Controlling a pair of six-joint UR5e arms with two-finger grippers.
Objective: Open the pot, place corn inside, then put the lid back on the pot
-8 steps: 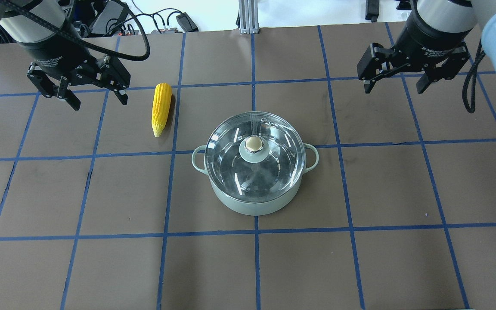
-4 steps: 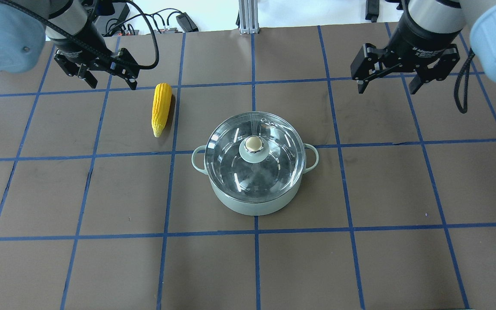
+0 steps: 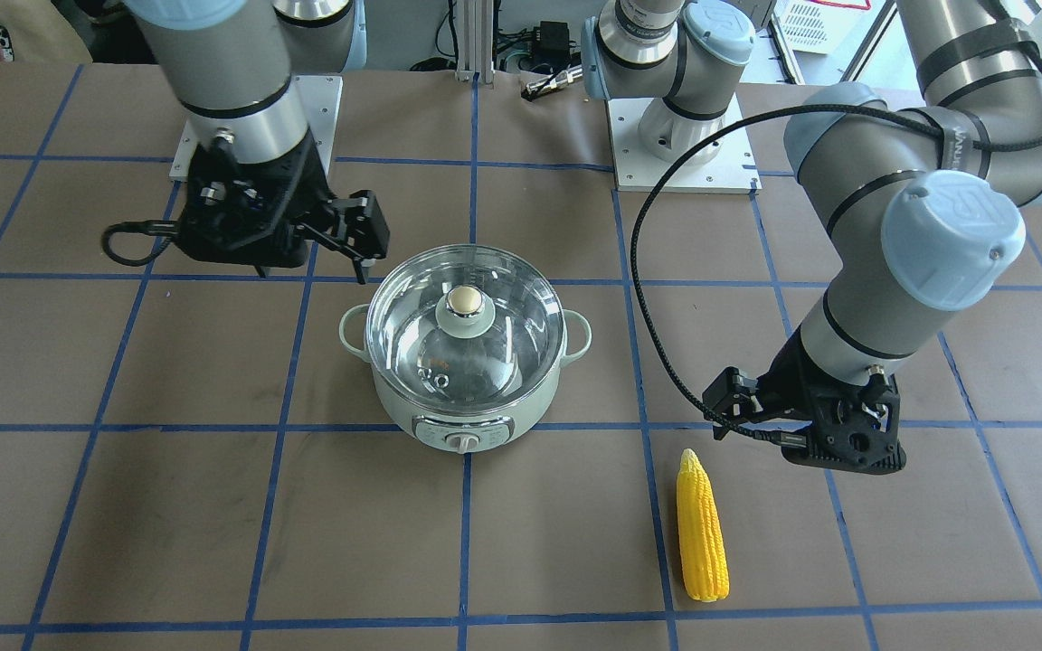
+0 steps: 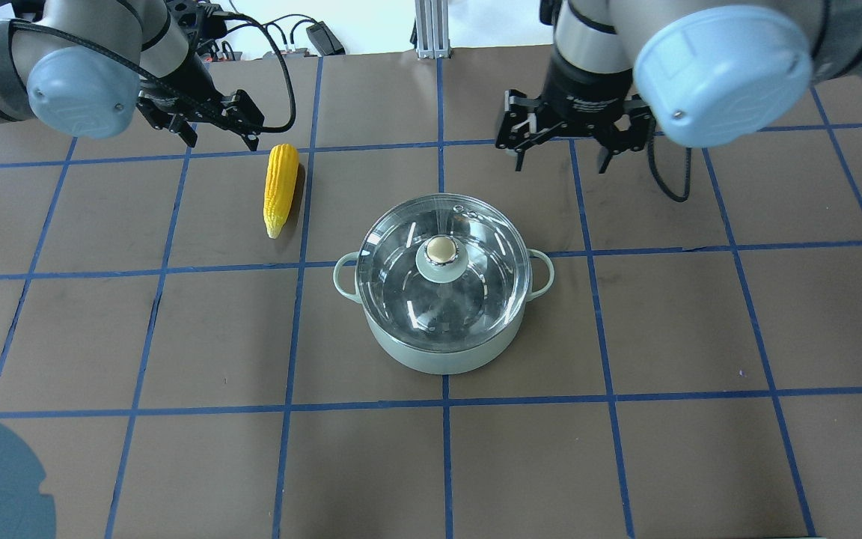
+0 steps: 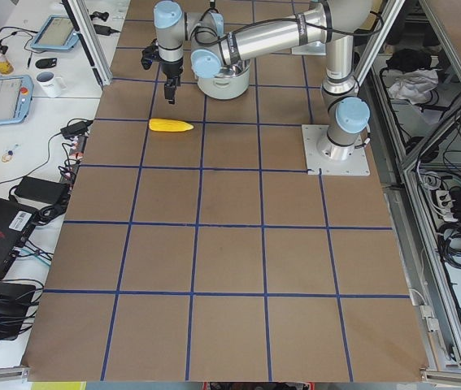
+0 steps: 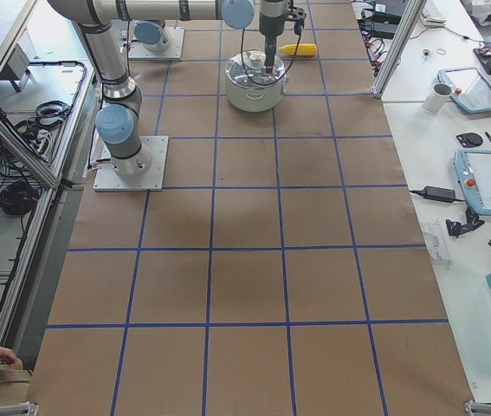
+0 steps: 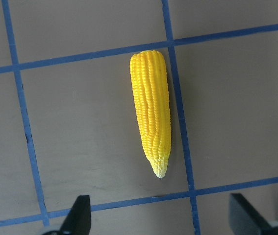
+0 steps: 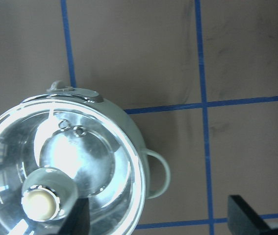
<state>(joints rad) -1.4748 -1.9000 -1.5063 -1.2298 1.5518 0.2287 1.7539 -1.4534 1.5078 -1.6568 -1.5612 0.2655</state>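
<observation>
The mint-green pot (image 4: 442, 358) stands mid-table with the glass lid (image 4: 401, 288) on it, gold knob (image 4: 440, 249) on top. The yellow corn (image 4: 281, 189) lies on the table to the pot's left, apart from it. My left gripper (image 4: 221, 136) is open and empty above the table just short of the corn's narrow end; its wrist view shows the corn (image 7: 152, 110) ahead of the open fingers. My right gripper (image 4: 560, 161) is open and empty high above the pot's right edge. Its wrist view shows the lid (image 8: 94, 161) and a pot handle (image 8: 167, 171).
The brown table carries a blue tape grid (image 4: 442, 142). An aluminium post (image 4: 431, 30) and cables (image 4: 281, 34) sit at the far edge. The arm base plates (image 3: 684, 163) are on the robot's side.
My left gripper has moved further out and right, toward the corn's narrow end. My right gripper has moved left, to above the pot's right edge. Pot, lid and corn have not moved.
</observation>
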